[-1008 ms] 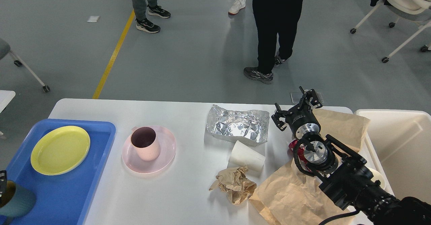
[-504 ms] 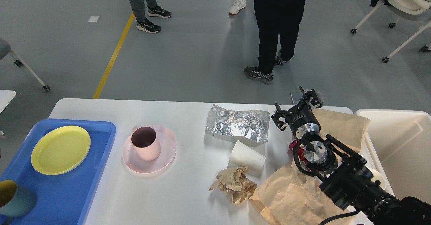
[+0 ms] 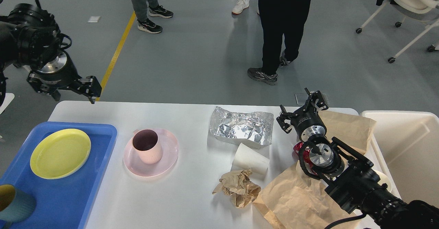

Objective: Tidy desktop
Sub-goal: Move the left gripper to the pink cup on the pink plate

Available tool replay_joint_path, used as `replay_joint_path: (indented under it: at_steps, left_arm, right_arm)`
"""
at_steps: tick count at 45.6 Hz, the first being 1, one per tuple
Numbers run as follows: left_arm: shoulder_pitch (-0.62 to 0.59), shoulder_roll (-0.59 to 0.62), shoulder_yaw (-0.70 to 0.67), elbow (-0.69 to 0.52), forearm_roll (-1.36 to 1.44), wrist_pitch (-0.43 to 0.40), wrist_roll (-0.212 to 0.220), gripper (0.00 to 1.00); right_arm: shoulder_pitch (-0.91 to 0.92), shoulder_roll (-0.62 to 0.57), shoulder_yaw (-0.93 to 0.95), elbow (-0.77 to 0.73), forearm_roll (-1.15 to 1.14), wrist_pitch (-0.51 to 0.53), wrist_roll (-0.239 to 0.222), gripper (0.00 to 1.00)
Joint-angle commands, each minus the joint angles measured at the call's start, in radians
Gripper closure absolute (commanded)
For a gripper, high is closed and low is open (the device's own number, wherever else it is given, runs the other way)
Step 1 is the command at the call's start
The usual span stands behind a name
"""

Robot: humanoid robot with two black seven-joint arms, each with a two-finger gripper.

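Note:
The white desktop (image 3: 192, 201) carries a pink cup (image 3: 147, 147) upright on a pink plate (image 3: 168, 157), a sheet of crumpled foil (image 3: 241, 130), a white paper cup (image 3: 250, 158) on its side, a crumpled brown paper ball (image 3: 238, 187) and flat brown paper (image 3: 295, 198). My left gripper (image 3: 68, 90) is open and empty, raised above the table's far left corner. My right gripper (image 3: 300, 108) is open and empty, over the table's far right, between the foil and the brown paper (image 3: 349, 128). A red item (image 3: 297, 148) is mostly hidden under my right arm.
A blue tray (image 3: 68, 201) at the left holds a yellow plate (image 3: 60, 153) and a teal cup (image 3: 15, 205). A cream-white bin (image 3: 408, 146) stands off the right end. People stand on the floor beyond the table; wheeled chairs stand at the far right and left.
My left arm, low at the left edge by the teal cup a second ago, left view and now hangs high over the far left corner. The teal cup stays in the tray. The right arm is still.

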Motion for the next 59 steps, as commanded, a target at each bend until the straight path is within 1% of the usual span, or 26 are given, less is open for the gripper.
replay_joint_path:
  at_steps: [1, 5, 11, 19, 20, 26, 31, 36, 41, 48, 59]
  left_arm:
    - [-0.055, -0.053, -0.002, -0.038, -0.002, 0.000, 0.001, 0.07]
    - [-0.085, -0.079, -0.003, -0.064, -0.002, 0.000, 0.001, 0.07]
    - [-0.077, -0.110, -0.006, -0.075, -0.004, 0.000, 0.001, 0.07]
    - [0.033, -0.118, -0.051, -0.050, -0.005, 0.000, 0.004, 0.07]
    - [0.068, -0.122, -0.060, -0.034, -0.007, 0.000, 0.006, 0.08]
    - [0.159, -0.158, -0.077, 0.012, -0.007, 0.000, 0.008, 0.08]
    - [0.213, -0.162, -0.095, 0.026, -0.007, 0.000, 0.009, 0.08]
    - [0.262, -0.161, -0.138, 0.072, -0.008, 0.000, 0.012, 0.09]
    - [0.279, -0.158, -0.161, 0.101, -0.008, 0.000, 0.012, 0.09]
    - [0.300, -0.150, -0.180, 0.111, -0.011, 0.000, 0.014, 0.12]
    - [0.352, -0.155, -0.223, 0.137, -0.011, 0.000, 0.017, 0.11]
  right_arm:
    - [0.000, 0.000, 0.000, 0.000, 0.000, 0.000, -0.001, 0.00]
    - [0.000, 0.000, 0.000, 0.000, 0.000, 0.000, 0.000, 0.00]
    - [0.000, 0.000, 0.000, 0.000, 0.000, 0.000, 0.000, 0.00]
    - [0.000, -0.001, 0.000, 0.000, 0.000, 0.000, 0.000, 0.00]
    - [0.000, 0.000, 0.000, 0.000, 0.000, 0.000, 0.000, 0.00]
    - [0.000, -0.001, 0.000, 0.000, 0.000, 0.000, 0.000, 0.00]
    - [0.000, 0.000, 0.000, 0.000, 0.000, 0.000, 0.000, 0.00]
    - [0.000, -0.001, 0.000, 0.000, 0.000, -0.002, 0.000, 0.00]
    - [0.000, -0.001, 0.000, 0.000, 0.000, 0.000, 0.000, 0.00]
    - [0.000, -0.001, 0.000, 0.000, 0.000, 0.000, -0.001, 0.00]
    - [0.000, -0.001, 0.000, 0.000, 0.000, 0.000, 0.000, 0.00]
